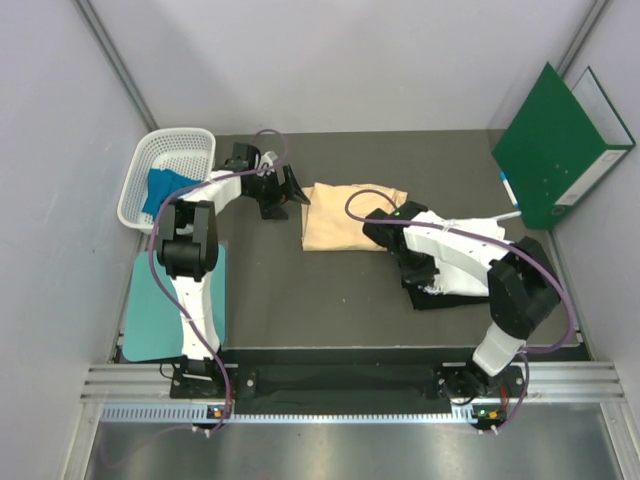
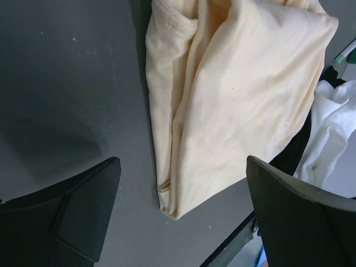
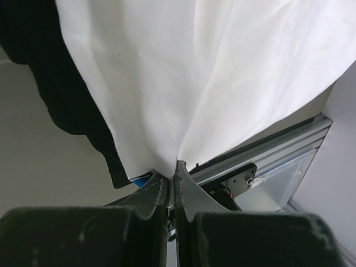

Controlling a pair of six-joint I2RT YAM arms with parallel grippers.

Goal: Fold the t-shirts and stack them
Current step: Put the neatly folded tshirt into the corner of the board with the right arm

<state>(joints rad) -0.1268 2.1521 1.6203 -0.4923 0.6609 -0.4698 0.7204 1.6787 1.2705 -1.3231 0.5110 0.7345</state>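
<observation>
The folded pale peach-yellow t-shirt (image 1: 350, 216) lies at the middle back of the table. My left gripper (image 1: 287, 190) is open and empty just left of it. In the left wrist view the peach t-shirt (image 2: 233, 100) lies between and beyond the spread fingers (image 2: 72, 211), with its corner between them. My right gripper (image 1: 418, 272) is shut on the white t-shirt (image 1: 470, 250), pinching a gathered fold (image 3: 172, 167) and holding it up over the dark t-shirt (image 1: 440, 297), which also shows in the right wrist view (image 3: 61, 94). A blue t-shirt (image 1: 165, 188) lies in the basket.
A white mesh basket (image 1: 170, 150) stands at the back left. A teal flat mat (image 1: 165, 305) lies by the left arm. The stiff green folder (image 1: 560, 145) leans at the back right. An aluminium rail (image 3: 278, 150) runs along the near edge.
</observation>
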